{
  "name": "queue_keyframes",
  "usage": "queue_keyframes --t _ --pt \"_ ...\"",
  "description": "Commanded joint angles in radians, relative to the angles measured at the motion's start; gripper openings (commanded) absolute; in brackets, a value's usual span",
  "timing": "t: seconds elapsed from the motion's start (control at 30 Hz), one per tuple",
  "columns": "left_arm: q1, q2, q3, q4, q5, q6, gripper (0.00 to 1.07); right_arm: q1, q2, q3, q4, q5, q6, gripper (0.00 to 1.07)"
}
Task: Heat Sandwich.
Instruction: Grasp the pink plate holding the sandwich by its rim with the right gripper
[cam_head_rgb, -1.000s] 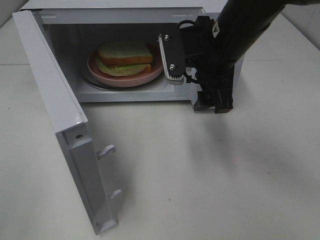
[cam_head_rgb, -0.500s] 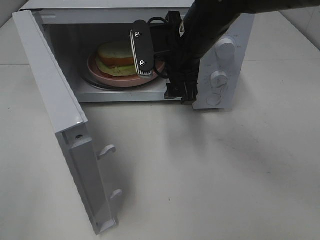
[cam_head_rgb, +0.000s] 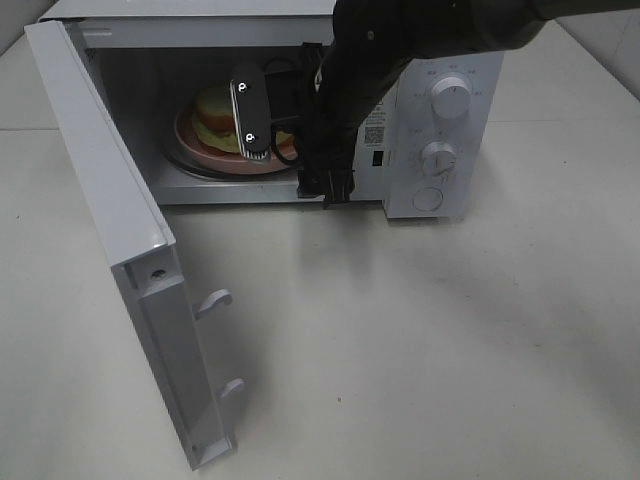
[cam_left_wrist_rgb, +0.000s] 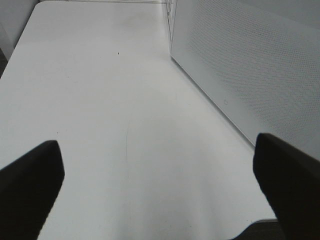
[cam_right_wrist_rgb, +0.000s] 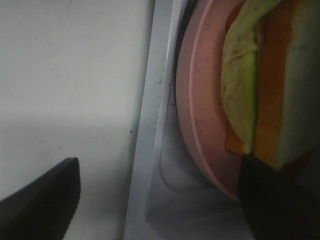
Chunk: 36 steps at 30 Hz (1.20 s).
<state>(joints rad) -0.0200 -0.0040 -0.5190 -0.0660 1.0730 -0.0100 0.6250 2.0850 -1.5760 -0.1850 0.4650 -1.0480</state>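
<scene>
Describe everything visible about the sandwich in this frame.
The sandwich lies flat on a round pink plate inside the open microwave. It has thick white bread slices with tan-orange crust and pale green leafy filling sticking out at the edge. The open right gripper partly hides it; contact can't be told.

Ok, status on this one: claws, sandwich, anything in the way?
Right claw open at the microwave mouth, nothing held. Left claw open over bare table. Sandwich on pink plate inside. Door wide open, path clear.
</scene>
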Motion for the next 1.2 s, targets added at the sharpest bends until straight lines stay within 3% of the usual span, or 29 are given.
queue_keyframes --t 0.03,0.47,0.8,0.9,0.93,0.97,1.03,1.07,1.2 --pt "-0.005 -0.016 0.002 -0.002 -0.002 0.000 0.98 0.006 0.034 -0.040 0.002 -0.005 -0.013 0.81" --pt "-0.005 -0.016 0.002 -0.002 -0.002 0.000 0.98 0.006 0.234 -0.256 0.005 0.005 0.003 0.77" --pt "-0.005 -0.016 0.002 -0.002 -0.002 0.000 0.98 0.003 0.288 -0.300 0.009 0.050 0.003 0.74" --pt "-0.005 -0.016 0.002 -0.002 -0.002 0.000 0.98 0.003 0.288 -0.300 0.009 0.052 0.018 0.62" --pt "-0.005 -0.016 0.002 -0.002 -0.002 0.000 0.98 0.003 0.288 -0.300 0.009 0.057 0.023 0.47" --pt "-0.005 -0.016 0.002 -0.002 -0.002 0.000 0.98 0.003 0.288 -0.300 0.009 0.057 0.023 0.47" --pt "-0.005 -0.016 0.002 -0.002 -0.002 0.000 0.98 0.003 0.288 -0.300 0.009 0.074 0.023 0.25" --pt "-0.005 -0.016 0.002 -0.002 -0.002 0.000 0.98 0.003 0.288 -0.300 0.009 0.087 0.023 0.02" --pt "-0.005 -0.016 0.002 -0.002 -0.002 0.000 0.98 0.003 0.288 -0.300 0.011 0.105 0.021 0.00"
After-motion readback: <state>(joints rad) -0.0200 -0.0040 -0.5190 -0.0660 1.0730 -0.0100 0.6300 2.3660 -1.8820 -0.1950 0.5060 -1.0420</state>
